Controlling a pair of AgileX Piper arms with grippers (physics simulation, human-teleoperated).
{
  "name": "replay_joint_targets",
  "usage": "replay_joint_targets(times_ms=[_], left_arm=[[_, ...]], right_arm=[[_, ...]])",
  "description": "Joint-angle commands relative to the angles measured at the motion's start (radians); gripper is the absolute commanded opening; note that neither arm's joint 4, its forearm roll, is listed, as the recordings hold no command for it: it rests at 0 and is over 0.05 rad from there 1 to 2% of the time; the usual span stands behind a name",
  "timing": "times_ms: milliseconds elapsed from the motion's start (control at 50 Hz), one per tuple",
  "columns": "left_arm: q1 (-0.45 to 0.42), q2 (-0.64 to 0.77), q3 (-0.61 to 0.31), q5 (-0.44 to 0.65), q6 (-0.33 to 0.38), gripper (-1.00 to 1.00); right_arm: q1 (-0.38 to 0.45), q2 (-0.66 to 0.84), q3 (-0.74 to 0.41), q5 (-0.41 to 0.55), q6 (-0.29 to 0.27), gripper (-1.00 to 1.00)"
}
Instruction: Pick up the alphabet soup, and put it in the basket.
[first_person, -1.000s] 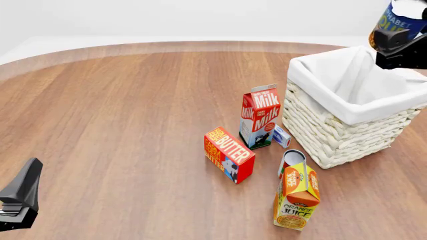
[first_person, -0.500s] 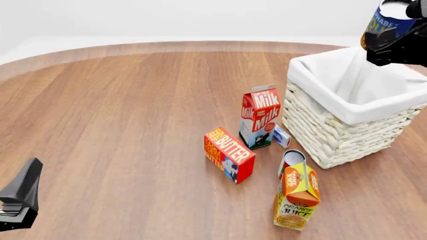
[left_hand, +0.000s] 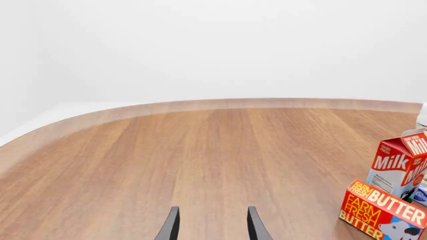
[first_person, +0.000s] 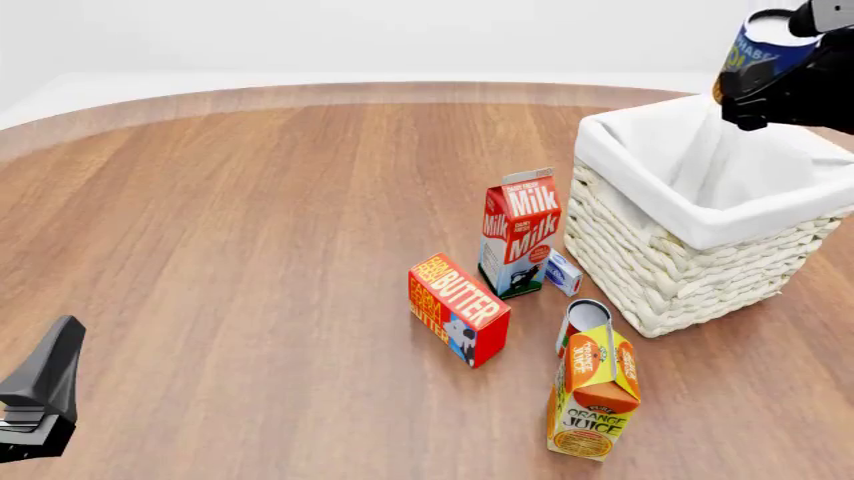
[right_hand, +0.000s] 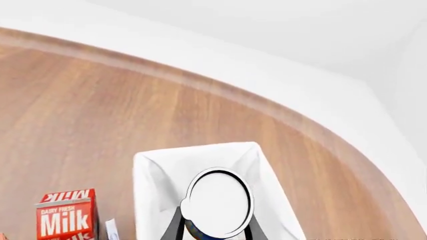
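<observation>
Carrying step underway: hovering over large square white wicker basket (first_person: 694, 240), right gripper (first_person: 781, 85) clamping small blue-labelled alphabet soup can (first_person: 758, 50) above far rim. Left gripper (left_hand: 212, 227) idling, fingers apart. Next: lowering inside liner, then releasing.

The right tool (first_person: 787, 70) is carrying the alphabet soup (first_person: 758, 48) leftward and slightly downward, bringing it further in over the basket (first_person: 694, 215), compared with a second ago.
</observation>
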Motion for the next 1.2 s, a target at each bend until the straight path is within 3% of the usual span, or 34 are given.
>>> replay_joint_targets(times_ms=[20,1200], left_arm=[[0.0,0.0,0.0,0.0,0.0,1.0],[0.0,0.0,0.0,0.0,0.0,1.0]], right_arm=[[-0.014,0.037,-0.037,0.009,0.025,-1.0],[-0.057,0.223,-0.097,0.034,0.001,-1.0]])
